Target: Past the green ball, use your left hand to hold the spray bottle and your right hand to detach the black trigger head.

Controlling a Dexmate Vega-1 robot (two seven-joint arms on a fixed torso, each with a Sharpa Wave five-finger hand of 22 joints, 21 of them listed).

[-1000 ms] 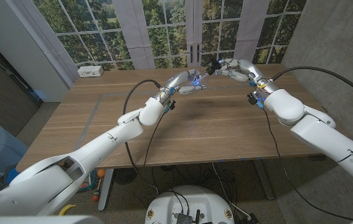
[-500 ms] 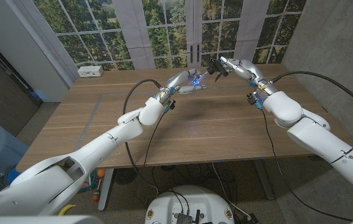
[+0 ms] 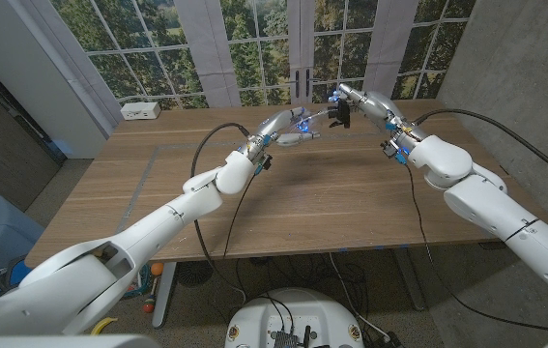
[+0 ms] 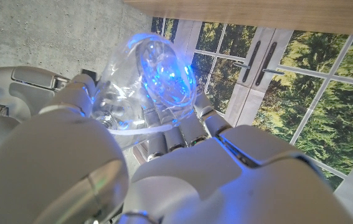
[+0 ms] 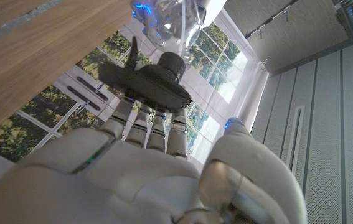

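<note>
Now the right hand (image 3: 362,101) is open beside the black trigger head (image 3: 341,114), while the left hand (image 3: 283,129) still grips the clear bottle (image 3: 302,126) above the far worktop (image 3: 158,193) — still attached, I'd say.

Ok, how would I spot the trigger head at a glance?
Look to the far edge of the wooden table, in front of the windows, where the two hands nearly meet. The right hand is open at the trigger head, beside the clear, blue-lit bottle in the left hand. It is the only black piece there.
</note>
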